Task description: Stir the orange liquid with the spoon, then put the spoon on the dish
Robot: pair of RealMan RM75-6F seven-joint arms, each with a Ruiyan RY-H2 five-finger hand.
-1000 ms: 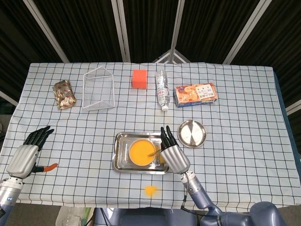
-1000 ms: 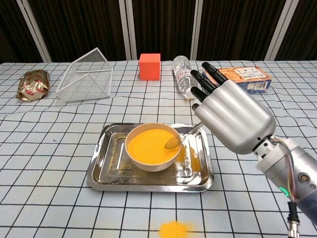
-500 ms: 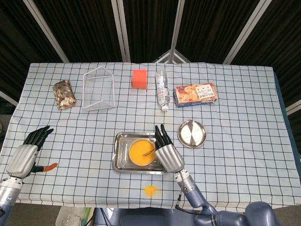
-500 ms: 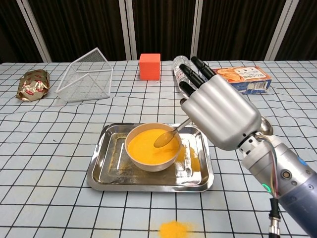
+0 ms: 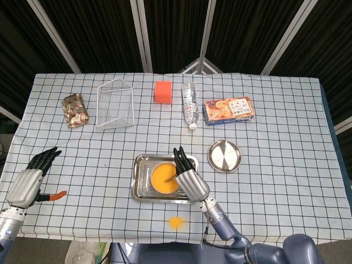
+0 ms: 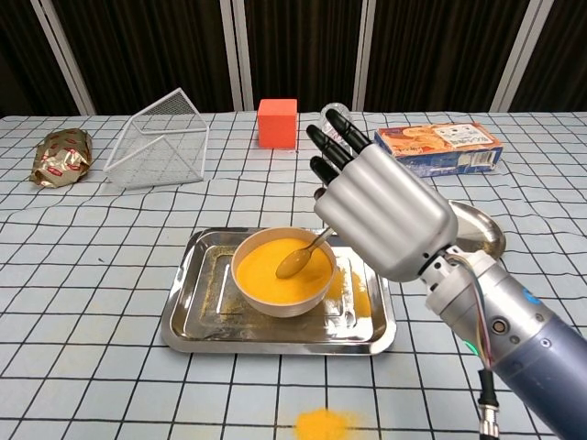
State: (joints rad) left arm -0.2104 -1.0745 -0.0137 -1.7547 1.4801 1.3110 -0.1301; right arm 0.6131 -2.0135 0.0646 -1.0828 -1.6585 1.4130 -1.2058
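A white bowl of orange liquid (image 5: 161, 177) (image 6: 266, 267) stands in a steel tray (image 5: 141, 190) (image 6: 196, 313) near the table's front edge. A metal spoon (image 6: 297, 261) (image 5: 171, 177) dips its tip into the liquid; its handle runs up behind my right hand (image 5: 188, 179) (image 6: 381, 216), which holds it from the bowl's right side, palm away from the cameras. The round steel dish (image 5: 224, 155) (image 6: 479, 230) lies to the right of the tray, partly hidden by that hand in the chest view. My left hand (image 5: 30, 179) hovers at the table's left front, fingers apart, holding nothing.
Along the back lie a snack packet (image 5: 75, 110), a wire basket (image 5: 115, 103), an orange cube (image 5: 163, 91), a fallen water bottle (image 5: 190, 104) and a printed box (image 5: 228, 110). An orange spill (image 5: 175, 222) marks the cloth before the tray. The thumb of my left hand has an orange tip.
My right hand has moved left over the tray, carrying the spoon from the bowl's right rim toward the middle of the liquid. The left hand has stayed put.
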